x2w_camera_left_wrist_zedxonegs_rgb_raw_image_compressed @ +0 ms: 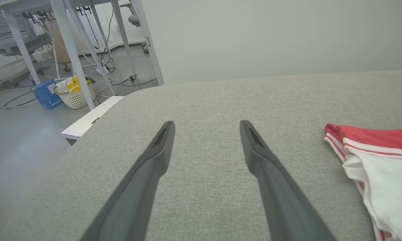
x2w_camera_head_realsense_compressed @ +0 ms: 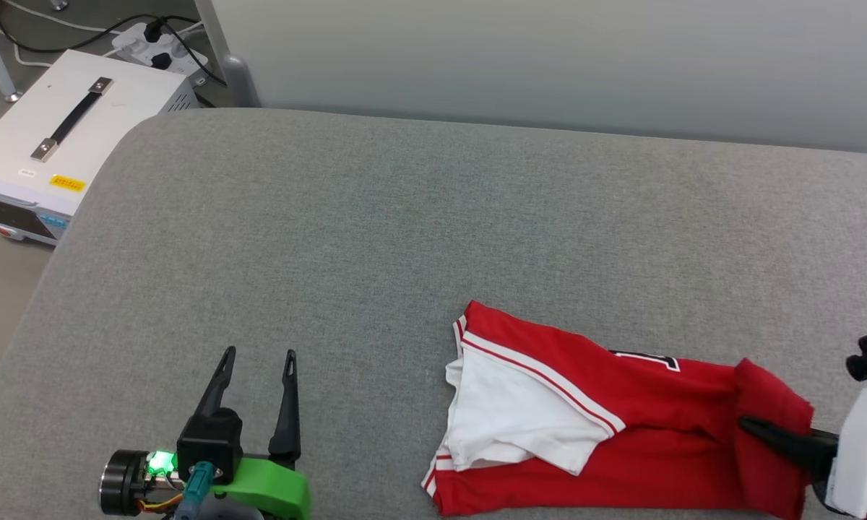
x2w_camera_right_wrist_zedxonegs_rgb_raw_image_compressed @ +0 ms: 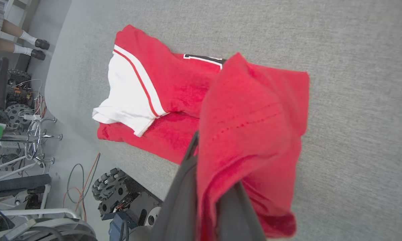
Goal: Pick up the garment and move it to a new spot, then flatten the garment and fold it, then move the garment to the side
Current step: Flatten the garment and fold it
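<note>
Head view: the left gripper sits at 7 o'clock over the grey padded surface, its two dark fingers spread apart with nothing between them. The garment lies at 5 o'clock on that surface, red with a white sleeve folded across it. At 4 o'clock the right gripper is pinched on the garment's raised red end. A white box stands off the surface at 10 o'clock.

Left wrist view: both fingers point toward 12 o'clock, wide apart above bare grey fabric; the garment's striped edge is at 4 o'clock, well apart from them.

Right wrist view: from 6 o'clock the fingers clamp a bunched fold of red cloth, lifted above the rest of the garment, which stretches toward 10 o'clock.
</note>
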{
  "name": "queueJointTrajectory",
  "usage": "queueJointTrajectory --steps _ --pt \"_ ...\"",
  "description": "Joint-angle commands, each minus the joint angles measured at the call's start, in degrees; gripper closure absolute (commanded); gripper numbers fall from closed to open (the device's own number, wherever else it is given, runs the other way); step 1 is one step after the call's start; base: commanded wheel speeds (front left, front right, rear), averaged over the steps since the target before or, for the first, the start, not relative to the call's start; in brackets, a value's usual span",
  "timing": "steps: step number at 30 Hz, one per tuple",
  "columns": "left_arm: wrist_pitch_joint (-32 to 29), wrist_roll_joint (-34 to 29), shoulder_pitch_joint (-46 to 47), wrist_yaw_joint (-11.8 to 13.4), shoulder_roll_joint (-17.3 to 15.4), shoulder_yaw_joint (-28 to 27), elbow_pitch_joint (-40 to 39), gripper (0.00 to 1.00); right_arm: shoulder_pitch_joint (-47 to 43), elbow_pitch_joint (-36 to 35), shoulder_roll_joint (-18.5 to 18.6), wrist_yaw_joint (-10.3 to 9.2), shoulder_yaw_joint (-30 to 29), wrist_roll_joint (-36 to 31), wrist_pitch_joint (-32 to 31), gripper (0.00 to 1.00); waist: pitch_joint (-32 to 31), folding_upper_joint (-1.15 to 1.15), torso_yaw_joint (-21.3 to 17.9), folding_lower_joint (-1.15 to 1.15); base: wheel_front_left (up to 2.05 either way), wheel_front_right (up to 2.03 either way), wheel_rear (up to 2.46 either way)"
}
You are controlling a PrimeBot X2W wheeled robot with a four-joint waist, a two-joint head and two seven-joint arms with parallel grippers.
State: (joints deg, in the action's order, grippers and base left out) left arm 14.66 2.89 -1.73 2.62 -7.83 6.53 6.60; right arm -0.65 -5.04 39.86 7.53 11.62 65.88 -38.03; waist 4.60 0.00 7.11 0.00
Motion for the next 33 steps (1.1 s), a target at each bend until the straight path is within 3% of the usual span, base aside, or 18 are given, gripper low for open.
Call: queueJointTrajectory --steps 1,8,15,22,33 --pt "0.34 -0.52 -0.54 -0.41 0.43 -0.07 -0.03 0.0 1.8 -0.97 -1.1 -0.04 0.82 -0.87 -0.98 1.0 0.5 0.0 0.29 0.0 0.0 0.0 0.0" --pt "0.34 -0.89 0.52 -0.74 1.18 0.07 0.3 0.0 10.15 -1.22 -5.72 -0.04 7.58 -6.35 -5.6 1.0 2.23 0.0 0.97 0.0 0.0 0.0 0.0" --pt "0.34 -1.25 1.88 -0.97 1.72 0.26 0.71 0.0 19.42 3.32 -10.25 -0.04 17.46 -11.15 -7.38 1.0 3.26 0.0 1.53 0.0 0.0 0.0 0.0" --pt "0.34 -1.52 2.51 -1.01 2.1 0.48 1.07 0.0 27.44 10.29 -13.93 -0.04 25.43 -13.82 -5.14 1.0 3.82 0.0 1.95 0.0 0.0 0.0 0.0" --pt "0.34 -1.51 3.1 -0.76 2.8 0.73 1.33 0.0 31.78 22.65 -16.04 -0.04 33.32 -15.5 0.11 1.0 5.01 0.0 2.55 0.0 0.0 0.0 0.0"
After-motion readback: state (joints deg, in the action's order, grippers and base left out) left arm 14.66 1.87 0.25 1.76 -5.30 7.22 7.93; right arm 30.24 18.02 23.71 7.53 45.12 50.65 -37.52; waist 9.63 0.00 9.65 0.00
